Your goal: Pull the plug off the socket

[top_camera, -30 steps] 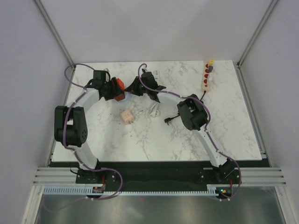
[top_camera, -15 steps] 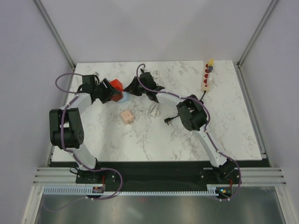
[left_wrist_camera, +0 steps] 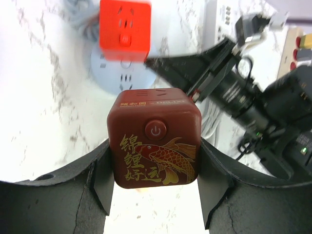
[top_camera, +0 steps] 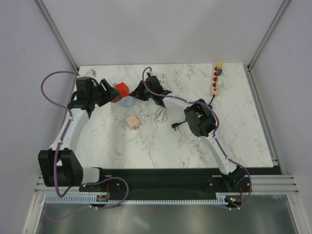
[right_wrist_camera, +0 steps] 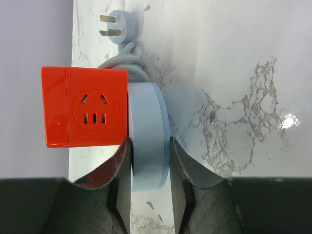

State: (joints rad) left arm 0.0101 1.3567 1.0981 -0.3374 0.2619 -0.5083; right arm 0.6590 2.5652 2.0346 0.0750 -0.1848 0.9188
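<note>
Your left fingers (left_wrist_camera: 100, 180) pinch the dark red cube adapter (left_wrist_camera: 155, 161) from both sides. Its near face shows a round power button, a gold fish and gold characters. In the left wrist view this cube sits apart from the orange-red cube socket (left_wrist_camera: 124, 29), with a strip of the pale blue round socket (left_wrist_camera: 122, 73) showing between the two.

Your right fingers (right_wrist_camera: 179, 185) are closed on the rim of the pale blue round socket (right_wrist_camera: 148, 136), one pad on each flat side, so the disc lies flat between them. The orange-red cube socket (right_wrist_camera: 87, 107) is pressed flat against one face of the disc, its five-hole outlet turned toward the right wrist camera. Behind the disc, a grey-blue cable (right_wrist_camera: 129, 56) loops up to a three-pin plug (right_wrist_camera: 114, 24) lying on the marble surface (right_wrist_camera: 234, 73).

From above, all this sits at the far left of the surface (top_camera: 161, 141). The orange-red cube (top_camera: 122, 89) lies between the two wrists, and the blue disc (top_camera: 127, 102) is just on its near side. A pink cube (top_camera: 132, 121) rests alone nearer the bases. A white power strip (top_camera: 216, 80) lies well apart, along the far right edge.
</note>
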